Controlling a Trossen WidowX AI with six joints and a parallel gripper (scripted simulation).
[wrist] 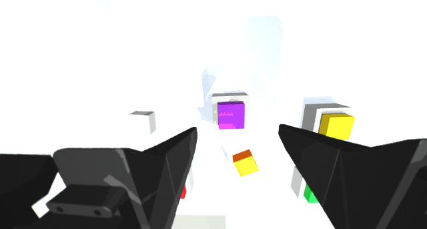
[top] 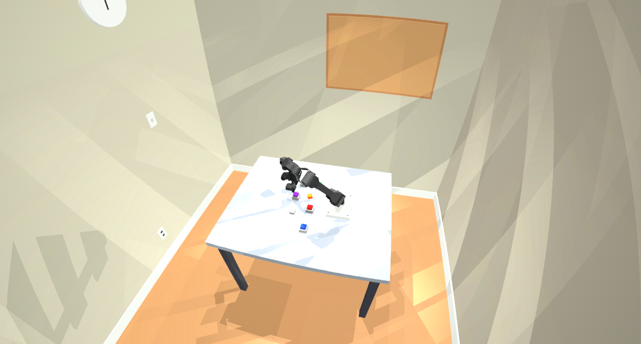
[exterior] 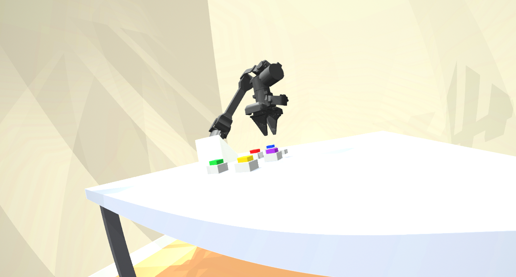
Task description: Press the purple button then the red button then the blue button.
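My gripper (exterior: 269,134) (wrist: 237,130) is open and empty, pointing down above the table, with its fingertips above button height. The purple button (top: 295,194) (exterior: 271,150) (wrist: 231,116) stands up on its pale base; in the wrist view it shows between the fingertips, slightly ahead of them. The red button (top: 309,207) (exterior: 254,151) (wrist: 183,192) is mostly hidden behind the left finger in the wrist view. The blue button (top: 303,227) (exterior: 270,146) stands beyond the purple one in the exterior view and is out of the wrist view.
The yellow button (exterior: 245,159) (wrist: 338,126) and the green button (exterior: 216,162) (wrist: 311,193) are partly behind the right finger in the wrist view. An orange block (top: 309,196) (wrist: 246,165) lies near the purple button. A small white block (top: 292,211) (wrist: 141,122) lies to its left in the wrist view.
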